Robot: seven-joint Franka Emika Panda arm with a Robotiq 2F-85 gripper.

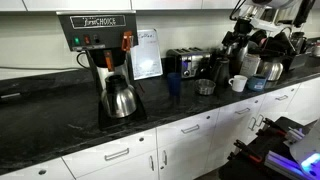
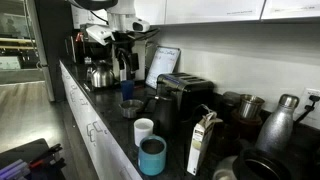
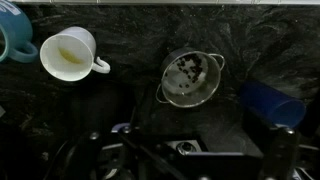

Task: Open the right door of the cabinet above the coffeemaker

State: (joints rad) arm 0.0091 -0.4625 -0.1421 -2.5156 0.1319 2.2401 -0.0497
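The coffeemaker (image 1: pixel 100 55) stands at the left of the black counter, its steel carafe (image 1: pixel 120 100) on the warming plate. In an exterior view it stands at the far end of the counter (image 2: pixel 98 74). The white cabinet (image 1: pixel 130 4) shows only its lower edge above it, and also shows in an exterior view (image 2: pixel 210 10). My gripper (image 1: pixel 243 36) hangs high over the counter's right part, far from the cabinet. In the wrist view the gripper (image 3: pixel 185 142) looks open and empty, pointing down at the counter. No door handle is in view on the upper cabinet.
Below the gripper lie a white mug (image 3: pixel 68 55), a teal cup (image 3: pixel 12 40), a steel strainer (image 3: pixel 190 78) and a blue cup (image 3: pixel 270 102). A chrome toaster (image 1: pixel 185 62) and a cluster of steel pots (image 1: pixel 255 58) stand on the counter.
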